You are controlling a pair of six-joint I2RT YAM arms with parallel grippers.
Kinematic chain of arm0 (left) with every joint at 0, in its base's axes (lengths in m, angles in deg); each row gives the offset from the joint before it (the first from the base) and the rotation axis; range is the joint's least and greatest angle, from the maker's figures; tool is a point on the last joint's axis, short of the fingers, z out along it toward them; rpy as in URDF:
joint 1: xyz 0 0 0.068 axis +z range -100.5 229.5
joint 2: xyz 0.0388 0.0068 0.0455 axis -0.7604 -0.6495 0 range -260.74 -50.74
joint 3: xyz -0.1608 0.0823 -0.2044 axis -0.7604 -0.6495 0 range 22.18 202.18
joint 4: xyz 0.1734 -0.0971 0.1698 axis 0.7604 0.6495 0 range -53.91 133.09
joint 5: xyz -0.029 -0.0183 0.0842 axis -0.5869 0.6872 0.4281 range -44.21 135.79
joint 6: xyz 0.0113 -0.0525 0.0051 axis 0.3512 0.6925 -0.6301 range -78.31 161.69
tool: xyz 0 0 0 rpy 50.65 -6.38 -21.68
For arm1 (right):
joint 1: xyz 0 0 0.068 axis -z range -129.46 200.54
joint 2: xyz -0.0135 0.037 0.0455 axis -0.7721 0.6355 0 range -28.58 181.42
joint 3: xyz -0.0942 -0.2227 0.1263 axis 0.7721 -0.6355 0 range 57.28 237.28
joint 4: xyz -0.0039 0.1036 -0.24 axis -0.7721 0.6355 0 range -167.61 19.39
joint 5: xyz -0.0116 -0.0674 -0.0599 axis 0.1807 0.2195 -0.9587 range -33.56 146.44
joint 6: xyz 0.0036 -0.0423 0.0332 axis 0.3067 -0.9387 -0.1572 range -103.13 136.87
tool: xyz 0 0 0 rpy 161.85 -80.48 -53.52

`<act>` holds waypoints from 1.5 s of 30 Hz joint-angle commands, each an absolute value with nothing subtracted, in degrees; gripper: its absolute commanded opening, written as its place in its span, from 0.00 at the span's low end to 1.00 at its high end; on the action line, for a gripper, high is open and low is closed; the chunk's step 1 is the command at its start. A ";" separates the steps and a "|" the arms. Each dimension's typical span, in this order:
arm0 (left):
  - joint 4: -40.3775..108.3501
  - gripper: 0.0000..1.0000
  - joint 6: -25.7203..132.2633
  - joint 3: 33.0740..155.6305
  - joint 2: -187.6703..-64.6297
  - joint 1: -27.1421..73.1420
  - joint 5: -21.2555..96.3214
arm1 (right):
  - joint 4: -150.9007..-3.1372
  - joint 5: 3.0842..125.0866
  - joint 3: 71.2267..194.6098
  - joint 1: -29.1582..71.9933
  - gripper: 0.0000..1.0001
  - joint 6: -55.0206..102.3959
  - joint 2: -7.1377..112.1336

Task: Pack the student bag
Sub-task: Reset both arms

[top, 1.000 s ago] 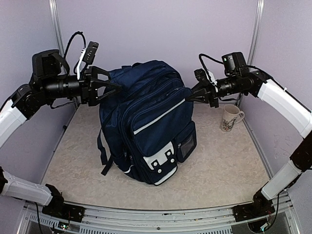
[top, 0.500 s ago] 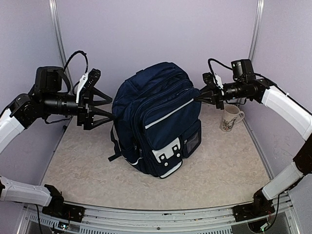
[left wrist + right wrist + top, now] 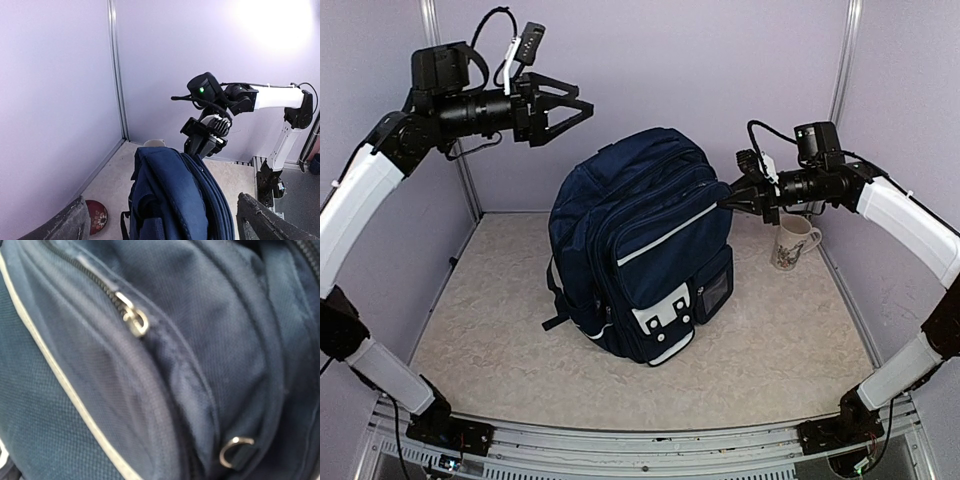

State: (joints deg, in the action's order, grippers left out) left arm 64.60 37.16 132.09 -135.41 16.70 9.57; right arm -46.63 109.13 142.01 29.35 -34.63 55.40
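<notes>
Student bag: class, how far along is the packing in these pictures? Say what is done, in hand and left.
Done: the student bag stands upright on the table. In hand: the right gripper touches its upper side by a zip pull; the left gripper hangs open above. Left: the zips look shut, so opening and loading remain.

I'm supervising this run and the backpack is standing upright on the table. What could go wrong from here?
The student bag stands upright with only the right gripper at its upper side; the left gripper hangs open, well above it. A pull or push there could tip the bag. The mug sits just below the right arm, so a toppling bag or a lowering arm might knock it.
</notes>
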 commanded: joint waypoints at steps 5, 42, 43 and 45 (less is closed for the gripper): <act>71.16 0.99 38.62 140.25 -148.25 8.67 15.44 | -58.73 111.48 142.62 29.52 0.00 -35.54 51.16; 50.32 0.00 52.65 125.29 -144.46 -3.55 30.59 | -56.58 83.80 134.85 15.22 0.34 4.52 30.22; 49.80 0.00 52.86 125.34 -144.44 -3.77 30.76 | -54.23 80.46 136.17 13.37 0.34 5.07 31.19; 49.23 0.00 53.02 125.32 -144.43 -4.15 31.19 | -48.57 74.69 139.61 10.99 0.35 6.15 34.63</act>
State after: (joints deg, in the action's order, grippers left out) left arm 55.97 51.06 125.36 -146.47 -2.60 31.25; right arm -58.15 89.37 134.62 15.48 -1.04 29.70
